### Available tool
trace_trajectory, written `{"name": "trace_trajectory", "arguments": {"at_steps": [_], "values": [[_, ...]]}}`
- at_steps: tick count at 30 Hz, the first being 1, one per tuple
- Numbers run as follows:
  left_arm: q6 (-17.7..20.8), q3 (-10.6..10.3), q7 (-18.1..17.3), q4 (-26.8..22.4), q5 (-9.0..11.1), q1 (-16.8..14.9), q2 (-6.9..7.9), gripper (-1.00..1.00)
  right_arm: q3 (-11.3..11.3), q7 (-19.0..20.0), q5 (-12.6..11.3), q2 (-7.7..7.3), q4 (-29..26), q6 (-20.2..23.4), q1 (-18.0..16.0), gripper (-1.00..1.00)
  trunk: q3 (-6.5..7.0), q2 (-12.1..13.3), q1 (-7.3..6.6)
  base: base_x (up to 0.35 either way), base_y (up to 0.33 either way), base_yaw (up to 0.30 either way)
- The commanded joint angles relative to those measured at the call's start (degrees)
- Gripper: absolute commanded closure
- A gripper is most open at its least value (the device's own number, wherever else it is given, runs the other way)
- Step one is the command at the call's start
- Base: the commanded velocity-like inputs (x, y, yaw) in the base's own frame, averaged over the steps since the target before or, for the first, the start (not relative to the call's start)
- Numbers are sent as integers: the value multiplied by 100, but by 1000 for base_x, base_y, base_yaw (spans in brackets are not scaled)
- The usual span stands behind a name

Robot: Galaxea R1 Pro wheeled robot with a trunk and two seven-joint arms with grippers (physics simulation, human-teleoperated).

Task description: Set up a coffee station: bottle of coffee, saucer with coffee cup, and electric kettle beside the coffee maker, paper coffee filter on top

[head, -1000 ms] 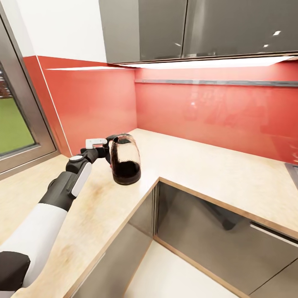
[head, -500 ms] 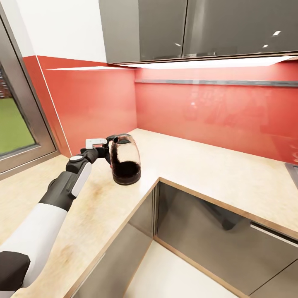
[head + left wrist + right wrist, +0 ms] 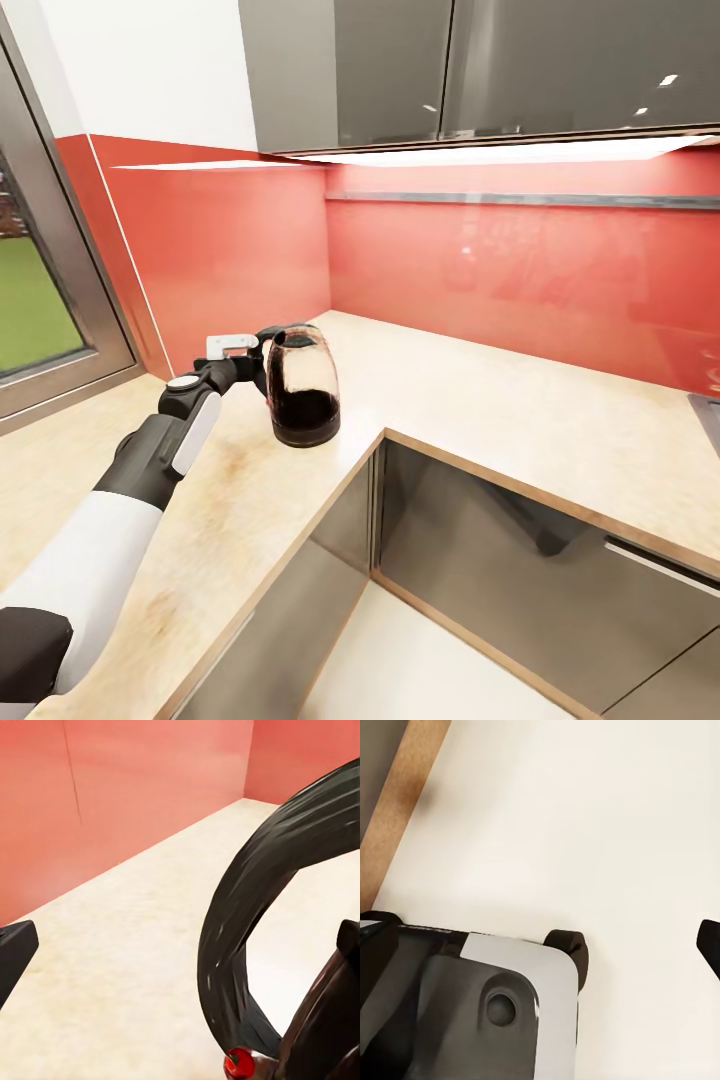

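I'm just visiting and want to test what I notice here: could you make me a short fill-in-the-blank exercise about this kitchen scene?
1. The electric kettle stands on the ____, near its inner corner.
2. The robot's ____ arm reaches to the kettle's handle.
3. The wall behind the countertop is coloured ____.
4. The bottom part of the kettle's see-through body looks ____.

Missing words: countertop; left; red; dark

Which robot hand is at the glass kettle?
The left end effector: the clear glass kettle's black handle sits between its fingers. The right end effector just faces pale floor.
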Motion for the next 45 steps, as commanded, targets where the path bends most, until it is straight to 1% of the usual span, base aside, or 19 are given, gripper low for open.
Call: {"name": "trace_trajectory", "arguments": {"at_steps": [1, 45], "values": [[16, -22, 55, -10, 60, -5, 9, -100, 49, 23, -47, 1, 24, -37, -12, -100, -6, -4, 0, 0, 0, 0], [22, -4, 64, -42, 54, -2, 26, -100, 49, 23, -47, 1, 24, -36, -12, -100, -6, -4, 0, 0, 0, 0]]}}
